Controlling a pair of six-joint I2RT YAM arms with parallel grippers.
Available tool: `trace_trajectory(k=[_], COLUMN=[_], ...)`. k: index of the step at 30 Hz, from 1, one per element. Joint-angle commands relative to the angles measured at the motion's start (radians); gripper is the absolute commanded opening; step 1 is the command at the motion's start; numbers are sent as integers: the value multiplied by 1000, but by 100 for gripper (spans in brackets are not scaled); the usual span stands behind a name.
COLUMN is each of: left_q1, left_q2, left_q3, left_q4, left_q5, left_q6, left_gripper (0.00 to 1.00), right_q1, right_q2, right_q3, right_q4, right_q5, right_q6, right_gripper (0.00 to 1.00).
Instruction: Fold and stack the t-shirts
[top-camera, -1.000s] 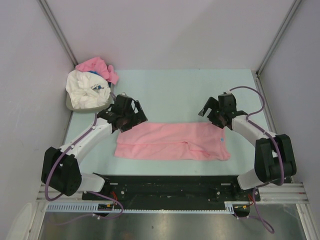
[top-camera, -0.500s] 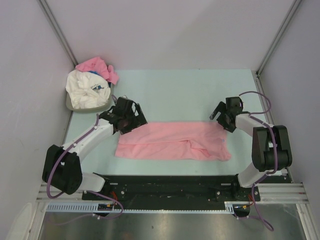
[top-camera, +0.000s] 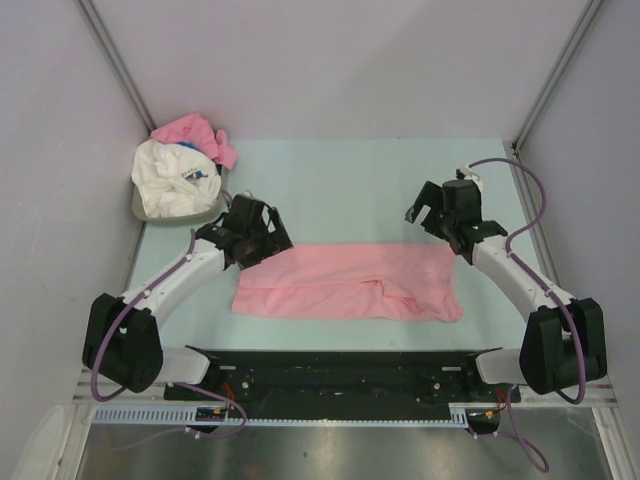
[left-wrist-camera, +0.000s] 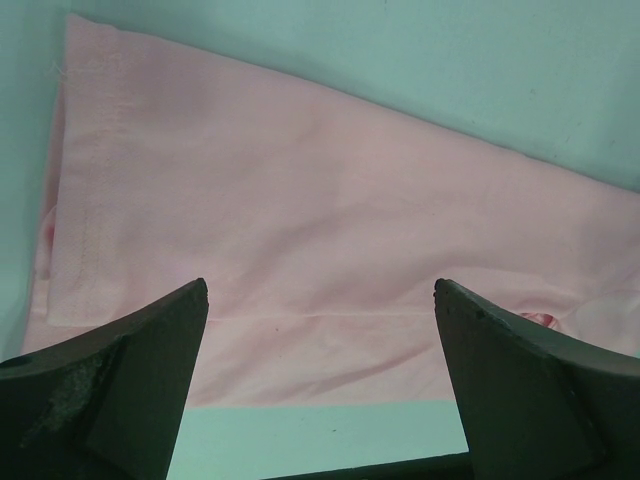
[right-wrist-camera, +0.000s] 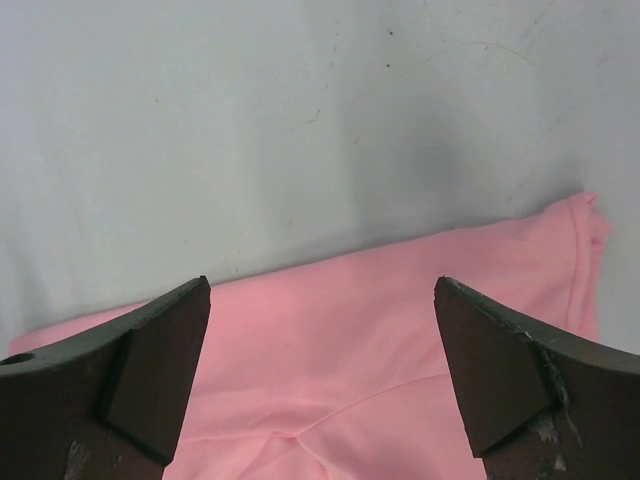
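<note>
hovering spread over pink t-shirt (top-camera: 345, 282): left hand (top-camera: 262, 236), right hand (top-camera: 425, 222); white t-shirt (top-camera: 170, 180) overhead only.

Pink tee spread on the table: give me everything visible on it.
The pink t-shirt is soft light-pink cloth, folded into a long flat band lying left to right on the pale green table. A stitched hem shows at its left end, a fold line runs along it, and cloth bunches right of centre. The left hand and right hand hang open over its far corners; neither grips it.
</note>
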Motion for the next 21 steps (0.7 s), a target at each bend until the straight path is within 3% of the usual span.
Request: trace_trajectory(k=[1,9,21], left_q1=[7,17,59], left_q2=[-39,-69,-112], left_q3=[47,116,61], left_q4=[-9,-49,-31], left_q5=[-7,-4,45], left_q6=[30,67,56], left_gripper=[100,100,100], right_q1=[4,13,30], right_q2=[30,139,265], right_q3=[22,22,22], right_q4=[-51,7,12], right_q5=[-19,-140,-139], right_q6=[51,119,147], right_gripper=[100,100,100])
